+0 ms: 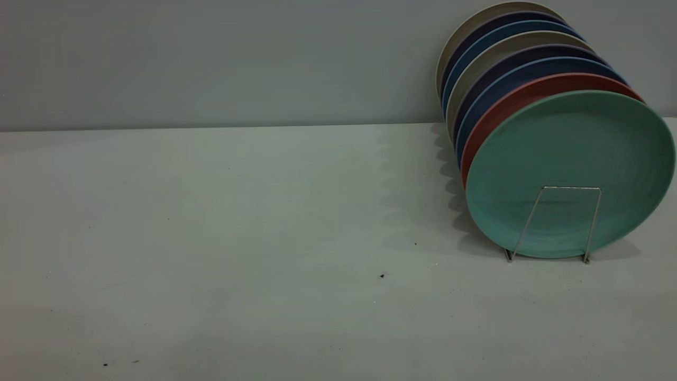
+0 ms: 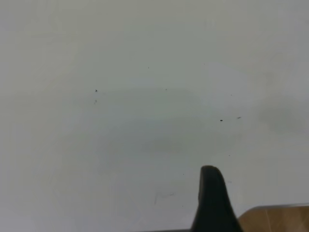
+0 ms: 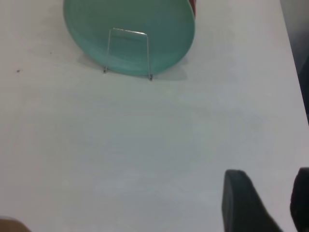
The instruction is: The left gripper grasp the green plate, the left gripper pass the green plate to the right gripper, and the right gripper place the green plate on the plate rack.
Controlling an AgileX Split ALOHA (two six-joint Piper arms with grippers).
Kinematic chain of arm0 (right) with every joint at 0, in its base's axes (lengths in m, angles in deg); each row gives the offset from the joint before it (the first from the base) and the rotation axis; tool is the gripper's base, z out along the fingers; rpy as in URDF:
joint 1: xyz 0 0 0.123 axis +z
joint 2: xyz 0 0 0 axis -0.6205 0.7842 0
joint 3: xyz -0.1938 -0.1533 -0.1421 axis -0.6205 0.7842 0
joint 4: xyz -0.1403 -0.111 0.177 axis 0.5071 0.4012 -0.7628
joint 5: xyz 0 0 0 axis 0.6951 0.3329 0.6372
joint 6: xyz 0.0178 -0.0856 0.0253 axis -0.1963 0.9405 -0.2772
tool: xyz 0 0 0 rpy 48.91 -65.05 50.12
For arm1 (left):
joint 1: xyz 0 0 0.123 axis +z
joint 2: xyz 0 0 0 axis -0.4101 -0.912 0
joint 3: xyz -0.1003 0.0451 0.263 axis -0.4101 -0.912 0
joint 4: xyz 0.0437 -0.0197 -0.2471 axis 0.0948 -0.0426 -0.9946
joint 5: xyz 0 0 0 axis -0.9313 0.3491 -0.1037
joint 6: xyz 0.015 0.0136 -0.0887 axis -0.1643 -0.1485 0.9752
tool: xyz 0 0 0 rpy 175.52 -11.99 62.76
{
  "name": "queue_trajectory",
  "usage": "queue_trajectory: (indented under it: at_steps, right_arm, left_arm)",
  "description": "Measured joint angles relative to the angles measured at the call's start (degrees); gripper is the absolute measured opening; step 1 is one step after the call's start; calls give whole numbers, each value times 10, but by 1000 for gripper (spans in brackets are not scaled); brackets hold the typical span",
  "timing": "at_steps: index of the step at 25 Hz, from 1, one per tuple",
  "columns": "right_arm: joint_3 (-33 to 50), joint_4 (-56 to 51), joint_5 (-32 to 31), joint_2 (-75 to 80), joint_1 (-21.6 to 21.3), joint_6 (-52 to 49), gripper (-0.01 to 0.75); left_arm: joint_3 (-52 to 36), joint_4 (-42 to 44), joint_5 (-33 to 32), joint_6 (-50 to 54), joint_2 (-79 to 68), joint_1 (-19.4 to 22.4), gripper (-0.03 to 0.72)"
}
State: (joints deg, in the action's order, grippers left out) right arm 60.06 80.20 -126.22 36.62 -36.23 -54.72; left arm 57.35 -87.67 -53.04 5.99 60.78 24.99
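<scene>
Green plate (image 1: 571, 169) stands on edge in the plate rack (image 1: 555, 222), front of the row, at your 3 o'clock in the outside view. Your right gripper (image 3: 270, 203) is nearer — its two fingers sit apart, holding nothing, with the plate well ahead. Your left gripper (image 2: 212, 198) shows one finger over bare table (image 2: 120, 121) — open or closed, you can't tell.

Pale table (image 1: 238, 222) bears plate rack (image 1: 555, 222) at right; few dark specks (image 1: 382, 275) scattered on surface
</scene>
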Motion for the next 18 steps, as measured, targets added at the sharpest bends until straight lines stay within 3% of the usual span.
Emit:
queue_trajectory:
  at_steps: [18]
  right_arm:
    - [0,8,0,0,0,-17,266]
  left_arm:
    - [0,0,0,0,0,0,526]
